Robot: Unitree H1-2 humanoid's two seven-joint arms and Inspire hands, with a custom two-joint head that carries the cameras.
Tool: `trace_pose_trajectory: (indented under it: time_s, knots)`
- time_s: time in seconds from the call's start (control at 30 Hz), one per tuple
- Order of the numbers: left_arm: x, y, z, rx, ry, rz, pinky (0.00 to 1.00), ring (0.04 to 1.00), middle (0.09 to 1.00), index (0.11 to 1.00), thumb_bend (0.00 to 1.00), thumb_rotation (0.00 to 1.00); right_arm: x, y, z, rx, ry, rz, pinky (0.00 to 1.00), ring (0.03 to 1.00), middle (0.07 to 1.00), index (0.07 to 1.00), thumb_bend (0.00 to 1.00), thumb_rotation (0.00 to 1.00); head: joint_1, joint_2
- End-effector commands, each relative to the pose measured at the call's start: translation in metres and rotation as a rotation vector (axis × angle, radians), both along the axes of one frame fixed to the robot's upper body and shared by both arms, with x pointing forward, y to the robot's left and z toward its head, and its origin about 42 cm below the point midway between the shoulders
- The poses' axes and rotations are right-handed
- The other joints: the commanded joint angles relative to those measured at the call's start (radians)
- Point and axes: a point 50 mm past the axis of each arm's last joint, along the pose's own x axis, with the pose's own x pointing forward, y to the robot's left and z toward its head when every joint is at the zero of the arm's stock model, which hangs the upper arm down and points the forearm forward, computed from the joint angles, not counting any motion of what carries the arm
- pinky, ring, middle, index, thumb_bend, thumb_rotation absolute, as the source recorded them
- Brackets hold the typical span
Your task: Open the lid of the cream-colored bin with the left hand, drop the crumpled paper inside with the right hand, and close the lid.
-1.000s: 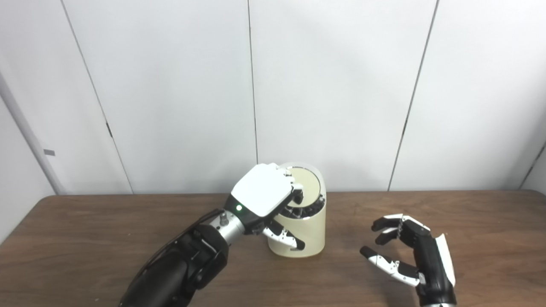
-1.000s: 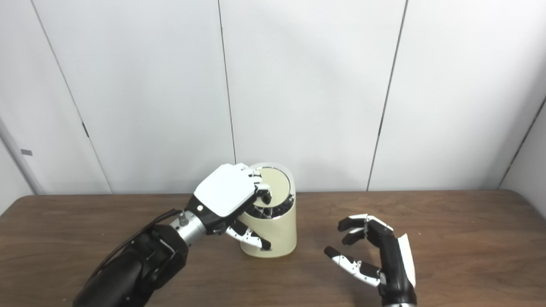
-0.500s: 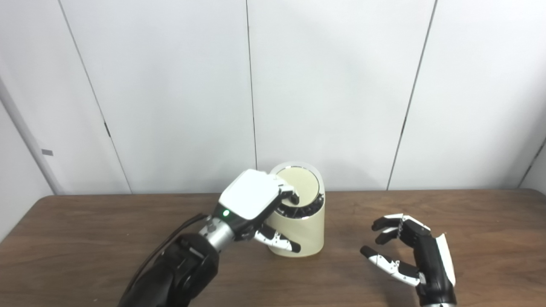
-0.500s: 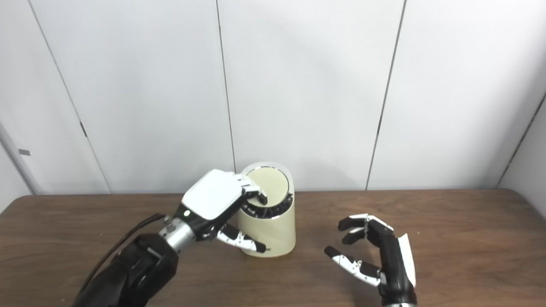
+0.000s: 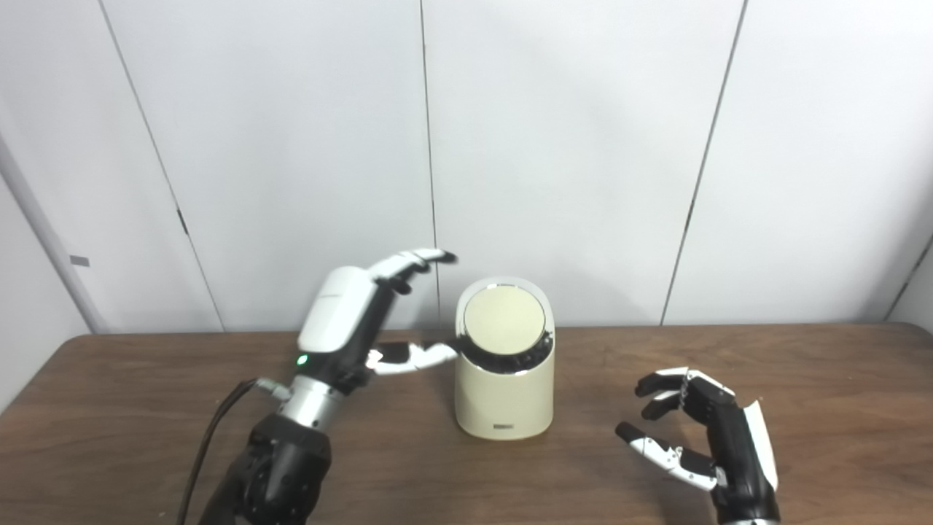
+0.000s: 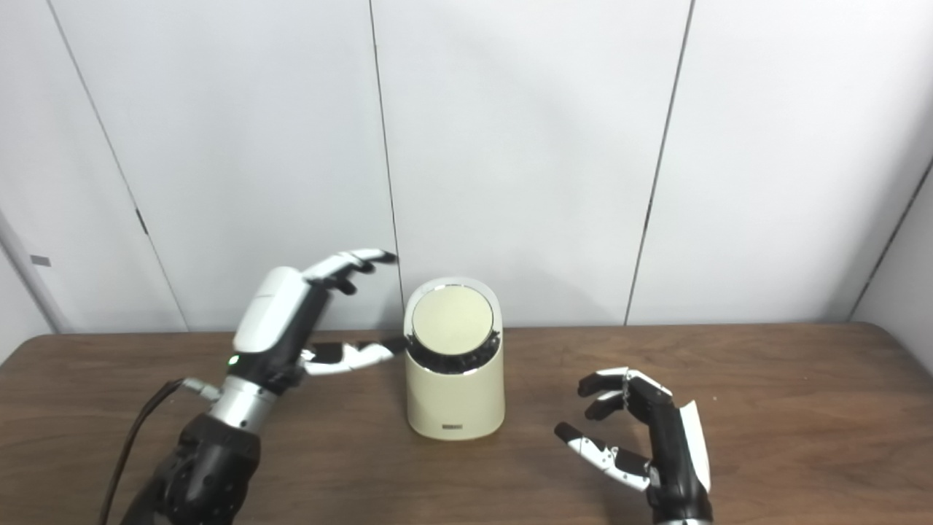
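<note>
The cream-colored bin (image 5: 504, 397) stands upright near the middle of the brown table (image 5: 146, 423). Its round lid (image 5: 504, 319) lies shut, tilted toward me inside a chrome ring. My left hand (image 5: 350, 321) hangs open just left of the bin, fingers stretched out above lid height and thumb tip next to the bin's upper left wall. My right hand (image 5: 700, 430) rests open on the table to the right of the bin, fingers curled, holding nothing. No crumpled paper shows in either view.
White wall panels (image 5: 568, 146) rise right behind the table's back edge. A dark cable (image 5: 211, 437) runs along my left forearm.
My left hand has lifted off the lid, pulled back to the left and spread its fingers. The lid is fully in view and shut. The right hand has not moved.
</note>
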Motion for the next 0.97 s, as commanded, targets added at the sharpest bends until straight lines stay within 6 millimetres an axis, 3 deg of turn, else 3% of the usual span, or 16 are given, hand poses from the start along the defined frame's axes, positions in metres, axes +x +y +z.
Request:
trace_pose_trajectory:
  time_s: [0.0,0.23,0.47,0.5,0.53,0.63,0.67,0.73,0.93]
  knots:
    - [-0.004,0.004,0.010,-0.116,-0.025,-0.019,0.59,0.775,0.847,0.873,0.71,0.32,0.006,-0.002,0.016,-0.009,-0.080,0.007,0.40,0.418,0.539,0.531,0.51,0.00,0.000,0.001]
    - [-0.021,0.019,-0.020,-0.306,0.109,-0.049,0.60,0.771,0.859,0.885,0.73,0.40,0.006,-0.004,0.016,-0.011,-0.076,0.014,0.41,0.418,0.538,0.534,0.51,0.00,0.009,0.005]
    - [-0.039,0.032,-0.045,-0.402,0.183,-0.052,0.64,0.748,0.810,0.849,0.77,0.41,0.007,-0.008,0.016,-0.038,-0.075,0.040,0.40,0.420,0.537,0.534,0.51,0.00,0.011,0.008]
    - [-0.041,0.033,-0.048,-0.413,0.192,-0.049,0.64,0.746,0.810,0.850,0.77,0.41,0.008,-0.009,0.015,-0.042,-0.075,0.042,0.41,0.442,0.600,0.515,0.51,0.00,0.011,0.009]
    - [-0.043,0.034,-0.050,-0.421,0.202,-0.046,0.64,0.748,0.814,0.852,0.78,0.42,0.008,-0.009,0.015,-0.044,-0.073,0.044,0.42,0.506,0.645,0.505,0.51,0.08,0.011,0.009]
    - [-0.047,0.037,-0.059,-0.447,0.228,-0.049,0.64,0.749,0.806,0.854,0.79,0.42,0.009,-0.011,0.015,-0.056,-0.060,0.051,0.42,0.549,0.682,0.498,0.52,0.13,0.009,0.012]
    - [-0.048,0.038,-0.062,-0.454,0.236,-0.051,0.63,0.744,0.801,0.853,0.78,0.41,0.009,-0.011,0.016,-0.061,-0.057,0.055,0.42,0.557,0.690,0.606,0.62,0.14,0.009,0.012]
    - [-0.049,0.040,-0.069,-0.466,0.259,-0.048,0.61,0.741,0.799,0.854,0.78,0.41,0.010,-0.012,0.017,-0.068,-0.045,0.061,0.43,0.569,0.706,0.704,0.71,0.14,0.009,0.013]
    - [-0.051,0.042,-0.083,-0.467,0.321,-0.021,0.56,0.705,0.780,0.838,0.77,0.40,0.010,-0.014,0.018,-0.101,-0.010,0.073,0.47,0.613,0.751,0.763,0.79,0.25,0.010,0.013]
